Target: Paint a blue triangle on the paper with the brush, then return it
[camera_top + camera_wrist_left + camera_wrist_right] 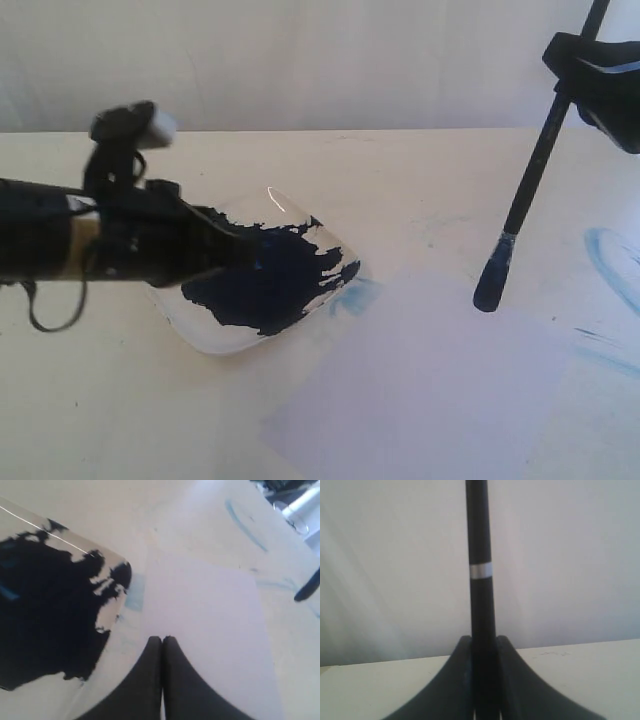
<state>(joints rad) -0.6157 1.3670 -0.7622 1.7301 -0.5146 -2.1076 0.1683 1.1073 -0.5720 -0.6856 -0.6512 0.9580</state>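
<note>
**While the brush hangs by the paper's upper edge, the sheet lies plain**

Where the right fingers (455,680) meet, they are pressed against both sides of the brush (481,540), gripping its black handle below the pale ring (481,571). In the exterior view the brush slants from the upper right down to its blue-stained tip (493,280). The tip sits at the upper edge of the paper (420,390); whether it touches cannot be told.

The left fingers (142,680) are closed tip to tip with nothing between them. In the left wrist view they point at the paper's edge on the dish side.

The paper lies flat at lower centre-right of the exterior view, its pale face uncovered from middle to lower edge. Its upper left corner comes just beside a corner of the clear dish (215,340), where a light blue stain (355,295) marks the surface (100,420). Dark paint (270,280) fills most of the dish, and the left arm (120,240) crosses over the dish's left side.

Pale blue smears (610,260) lie right of the paper near the frame's right edge. Bare cream surface spreads across the lower left.
</note>
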